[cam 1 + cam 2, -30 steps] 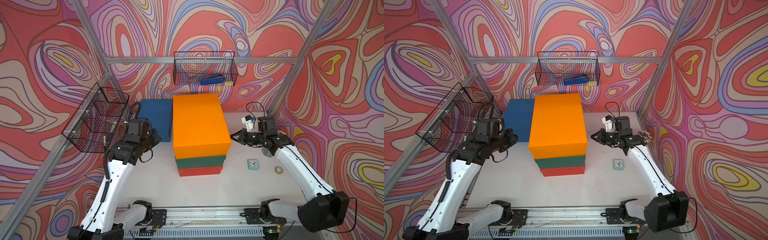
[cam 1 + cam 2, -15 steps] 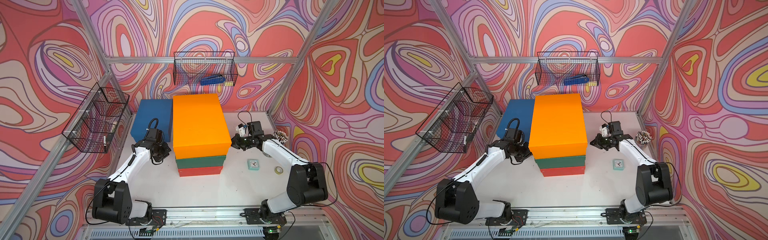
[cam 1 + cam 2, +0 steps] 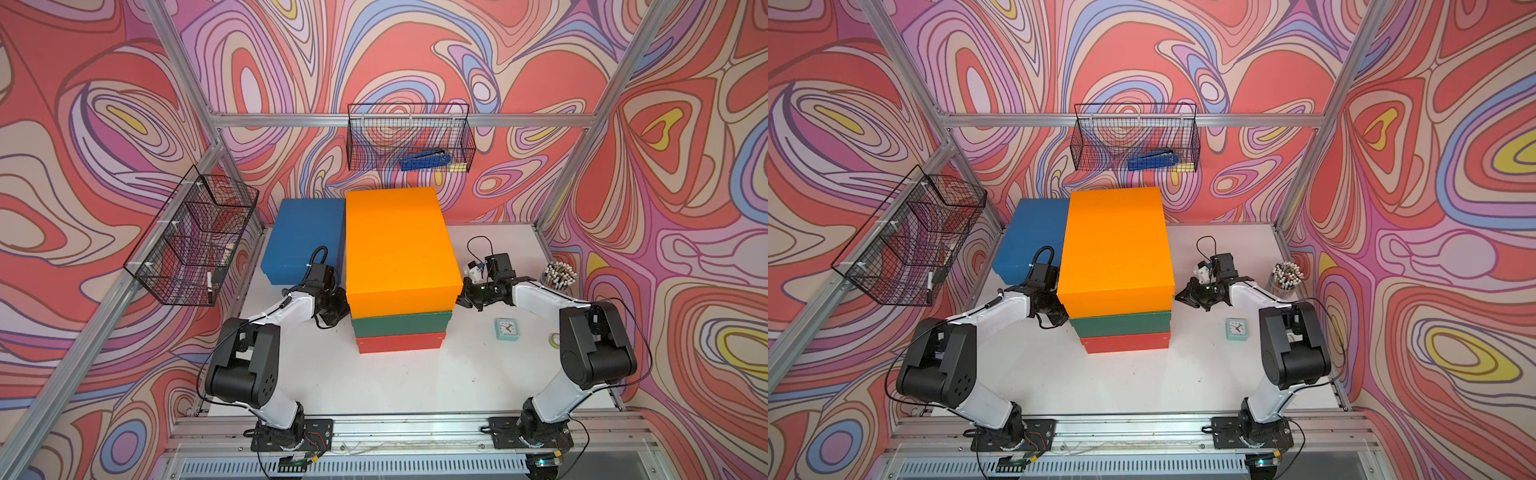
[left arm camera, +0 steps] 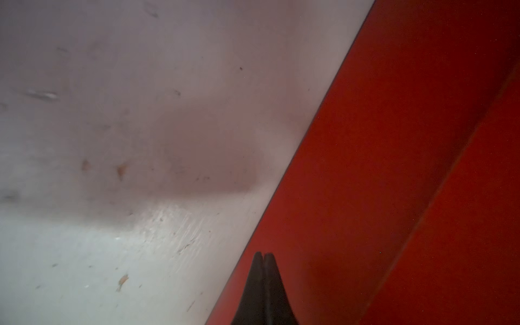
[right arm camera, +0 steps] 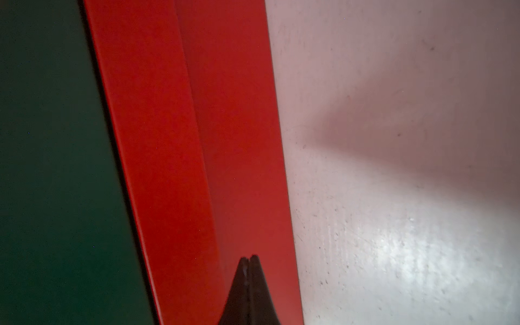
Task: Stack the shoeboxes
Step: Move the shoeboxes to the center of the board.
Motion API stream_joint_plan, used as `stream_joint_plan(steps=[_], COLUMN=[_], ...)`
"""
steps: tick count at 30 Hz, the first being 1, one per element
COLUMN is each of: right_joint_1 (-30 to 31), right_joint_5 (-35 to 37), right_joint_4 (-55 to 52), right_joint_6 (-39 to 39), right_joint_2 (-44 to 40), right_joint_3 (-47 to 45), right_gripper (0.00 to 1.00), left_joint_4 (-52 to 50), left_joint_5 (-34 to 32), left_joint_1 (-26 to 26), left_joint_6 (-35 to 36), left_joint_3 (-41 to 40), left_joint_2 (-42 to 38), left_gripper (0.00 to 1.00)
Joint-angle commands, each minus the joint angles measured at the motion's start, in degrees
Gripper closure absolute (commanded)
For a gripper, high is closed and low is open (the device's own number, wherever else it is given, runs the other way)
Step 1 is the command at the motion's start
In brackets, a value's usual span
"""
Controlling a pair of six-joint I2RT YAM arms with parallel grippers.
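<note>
Three shoeboxes stand stacked mid-table in both top views: orange (image 3: 399, 245) (image 3: 1117, 249) on dark green (image 3: 401, 324) (image 3: 1121, 324) on red (image 3: 399, 344) (image 3: 1125, 344). The blue shoebox (image 3: 305, 237) (image 3: 1030, 237) sits alone on the table at the back left, next to the stack. My left gripper (image 3: 338, 309) (image 4: 263, 254) is shut, low at the stack's left side, tips against the red box (image 4: 394, 168). Low at the right side, my right gripper (image 3: 463, 297) (image 5: 249, 257) is shut with its tips at the red box (image 5: 197, 140), below the green one (image 5: 50, 168).
A wire basket (image 3: 195, 245) hangs on the left wall. Another (image 3: 409, 143) on the back wall holds a blue stapler. A small clock (image 3: 507, 329), a tape roll (image 3: 555, 340) and a cup of pencils (image 3: 559, 276) sit on the white table (image 3: 395, 386) at the right.
Both arms have come down from a raised pose and folded low, bringing the shut grippers to the base of the stack on either side. The boxes have not moved.
</note>
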Motion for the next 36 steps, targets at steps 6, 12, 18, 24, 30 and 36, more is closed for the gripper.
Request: stream_joint_plan(steps=[6,12,18,24,30,36], right_joint_1=[-0.1,-0.5,-2.8,-7.4,-11.5,-12.1], right_joint_5=[-2.3,-3.0,-3.5,-2.8,-1.5,-1.2], right_joint_4=[6.0,7.0,7.0,4.8,3.9,3.4], right_joint_6=[2.3,3.0,3.4,2.1,1.7,1.7], right_joint_2=[2.6,3.4,3.0,1.1,0.1,0.3], right_joint_3=[-1.0,-1.0,-1.6,-1.8,-1.4,-1.3], right_gripper=[1.00,1.00,1.00,1.00,1.00,1.00], left_joint_4=[5.8,6.8,7.8,7.0,6.8,6.9], left_joint_5=[0.7,1.1,1.0,1.0,1.8,2.2], left_joint_1=[-2.9,-4.1,-5.0,-8.0,-11.0,-11.7], left_joint_6=[-2.5,-3.0,-3.4,-3.8,-5.3,-6.0], left_joint_3=[4.1,7.6,11.2,19.7,27.5,30.8], left_joint_2=[6.3,10.3,14.0,19.6,24.9,26.5], left_gripper=[1.00,1.00,1.00,1.00,1.00,1.00])
